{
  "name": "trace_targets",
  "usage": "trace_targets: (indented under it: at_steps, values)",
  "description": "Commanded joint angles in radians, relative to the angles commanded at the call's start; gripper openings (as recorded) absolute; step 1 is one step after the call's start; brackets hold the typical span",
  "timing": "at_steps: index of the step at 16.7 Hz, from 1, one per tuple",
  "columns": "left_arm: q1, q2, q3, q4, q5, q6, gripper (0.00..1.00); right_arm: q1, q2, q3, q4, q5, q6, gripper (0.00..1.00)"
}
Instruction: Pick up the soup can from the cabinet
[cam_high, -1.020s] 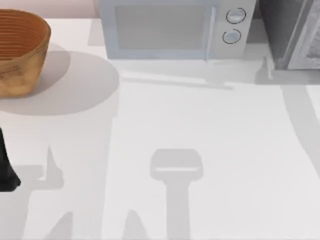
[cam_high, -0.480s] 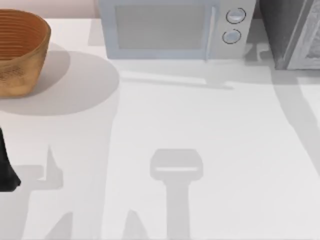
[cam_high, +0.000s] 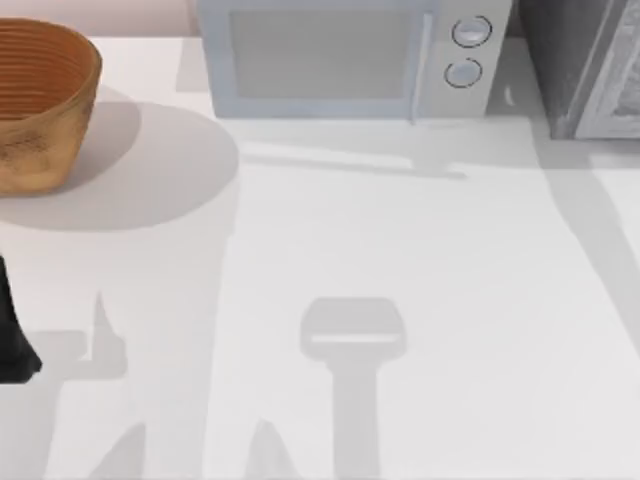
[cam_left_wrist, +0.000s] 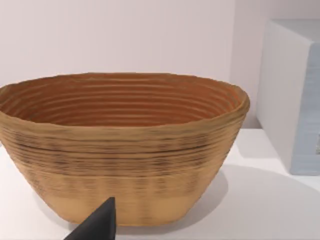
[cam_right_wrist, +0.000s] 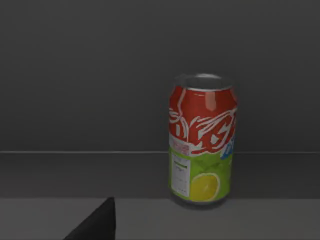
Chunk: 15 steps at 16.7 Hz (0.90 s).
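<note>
Soup can (cam_right_wrist: 202, 137), a small red-and-green cylinder with grey metal top, stood upright inside the dark grey cabinet (cam_high: 575, 60), untouched. Arm's shadow had slid left and back across the table, so right gripper was likely closing in; its finger spread couldn't be told. Left arm (cam_high: 12, 335) was parked at the table's left edge, facing the woven basket (cam_left_wrist: 120, 145).

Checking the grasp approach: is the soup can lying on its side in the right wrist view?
No, the soup can stands upright on the cabinet floor, its grey round top uppermost.

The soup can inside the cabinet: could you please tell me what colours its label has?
Red above, green below with a yellow lemon; the soup can shows best in the right wrist view.
</note>
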Motion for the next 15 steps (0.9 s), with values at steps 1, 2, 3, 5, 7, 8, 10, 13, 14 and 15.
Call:
trace_targets:
  at_steps: [1, 2, 3, 5, 7, 8, 10, 13, 14, 15]
  values:
    - [0.0, 0.0, 0.0, 0.0, 0.0, 0.0, 1.0, 0.0, 0.034, 0.011, 0.024, 0.001, 0.0, 1.0]
    - [0.0, 0.0, 0.0, 0.0, 0.0, 0.0, 1.0, -0.001, 0.068, 0.022, 0.047, 0.001, -0.001, 1.0]
    - [0.0, 0.0, 0.0, 0.0, 0.0, 0.0, 1.0, -0.001, 0.099, 0.031, 0.069, 0.001, -0.001, 1.0]
    - [0.0, 0.0, 0.0, 0.0, 0.0, 0.0, 1.0, -0.002, 0.143, 0.044, 0.102, 0.001, -0.002, 1.0]
    - [0.0, 0.0, 0.0, 0.0, 0.0, 0.0, 1.0, -0.002, 0.153, 0.047, 0.11, 0.001, -0.003, 1.0]
    - [0.0, 0.0, 0.0, 0.0, 0.0, 0.0, 1.0, -0.002, 0.153, 0.047, 0.11, 0.001, -0.003, 1.0]
    - [0.0, 0.0, 0.0, 0.0, 0.0, 0.0, 1.0, -0.001, 0.153, 0.044, 0.108, 0.001, -0.003, 1.0]
    - [0.0, 0.0, 0.0, 0.0, 0.0, 0.0, 1.0, -0.008, 0.2, 0.102, 0.102, -0.004, -0.003, 1.0]
    - [0.0, 0.0, 0.0, 0.0, 0.0, 0.0, 1.0, -0.011, 0.226, 0.133, 0.098, -0.007, -0.003, 1.0]
    - [0.0, 0.0, 0.0, 0.0, 0.0, 0.0, 1.0, -0.015, 0.255, 0.166, 0.094, -0.01, -0.003, 1.0]
